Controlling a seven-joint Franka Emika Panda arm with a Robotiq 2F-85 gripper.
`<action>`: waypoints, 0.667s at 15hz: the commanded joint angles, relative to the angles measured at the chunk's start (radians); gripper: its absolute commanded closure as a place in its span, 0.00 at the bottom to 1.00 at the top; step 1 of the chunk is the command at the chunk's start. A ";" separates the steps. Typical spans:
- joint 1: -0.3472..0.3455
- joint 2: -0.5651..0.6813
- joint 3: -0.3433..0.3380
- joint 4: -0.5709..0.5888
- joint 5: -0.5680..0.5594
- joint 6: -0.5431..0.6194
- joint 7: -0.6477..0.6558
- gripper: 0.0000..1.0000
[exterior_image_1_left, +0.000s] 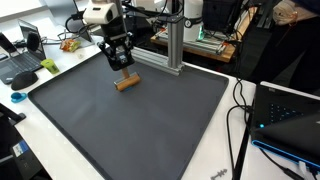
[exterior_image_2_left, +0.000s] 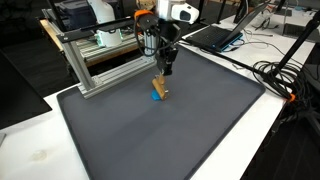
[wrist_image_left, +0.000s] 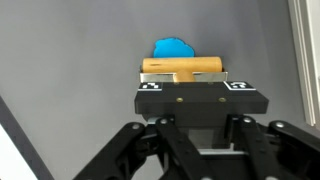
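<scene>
The claw (exterior_image_1_left: 121, 62) holds a wooden roller (exterior_image_1_left: 126, 83), and its fingers are pressed against it. The roller is held above a gray mat (exterior_image_1_left: 150, 125) on the white tabletop (exterior_image_2_left: 35, 150), near a metal frame (exterior_image_2_left: 100, 62). The wrist view shows a blue piece (wrist_image_left: 172, 47) touching the roller. An exterior view (exterior_image_2_left: 156, 96) shows it too.
</scene>
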 joint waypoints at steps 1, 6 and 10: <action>0.003 0.039 0.014 -0.006 0.026 0.036 -0.028 0.78; 0.006 0.044 0.008 -0.001 0.007 0.038 -0.018 0.78; 0.002 0.053 -0.006 0.008 -0.012 0.038 -0.009 0.78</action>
